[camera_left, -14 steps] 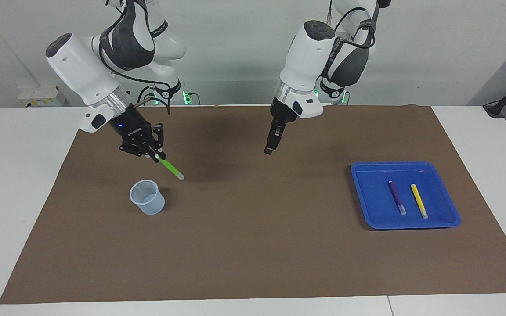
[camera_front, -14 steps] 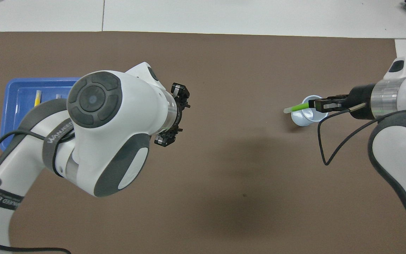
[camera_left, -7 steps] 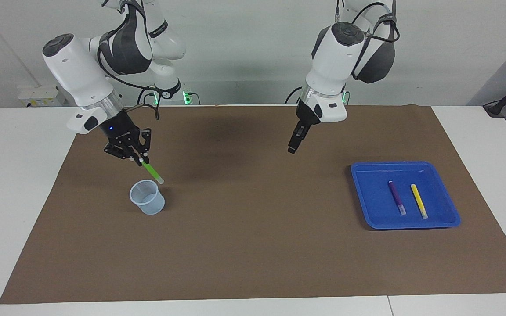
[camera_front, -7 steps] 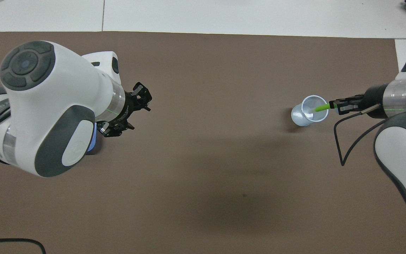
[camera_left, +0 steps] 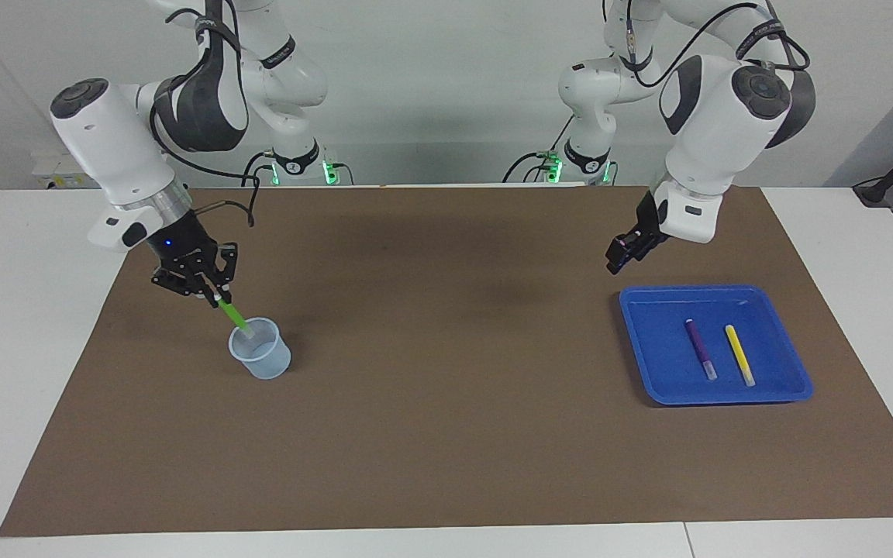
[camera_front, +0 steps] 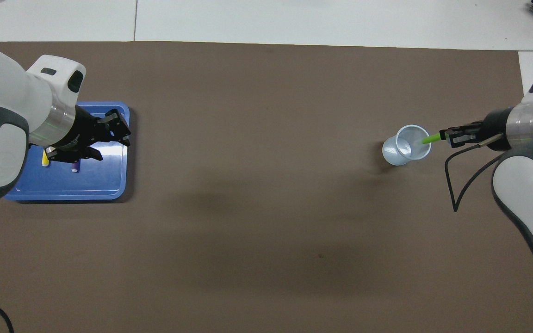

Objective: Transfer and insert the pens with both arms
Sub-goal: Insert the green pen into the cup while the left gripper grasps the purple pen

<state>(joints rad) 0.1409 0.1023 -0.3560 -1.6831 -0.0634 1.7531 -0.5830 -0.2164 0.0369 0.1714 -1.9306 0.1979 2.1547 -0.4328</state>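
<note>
The right gripper (camera_left: 218,297) is clamped narrow on the upper end of the green pen (camera_left: 234,315). The pen slants down toward 4 o'clock in the facing view, and its lower tip is just inside the rim of the pale cup (camera_left: 264,364). The cup stands upright on the brown mat (camera_left: 446,434) at about 9 o'clock of the mat in that view, toward the right arm's end of the table. The high grip probably leaves most of the shaft free to go in. The slant likely comes from the gripper being slightly tilted as it reaches down from above. The pen is not yet released and looks only part-way in. Judged step: inserting the first pen.

The left gripper (camera_left: 618,260) hangs in the air over the corner of the blue tray (camera_left: 648,298), at about 10 o'clock of the tray in the facing view. It holds nothing that shows and touches nothing. How wide it stands, I cannot tell. It is likely there for the next pick.

The purple pen (camera_left: 699,349) and yellow pen (camera_left: 739,355) lie flat in the tray, side by side and slightly apart, roughly parallel, pale ends toward 6 o'clock. The tray sits toward the left arm's end of the table, so those pens would need a transfer across to reach the cup.
</note>
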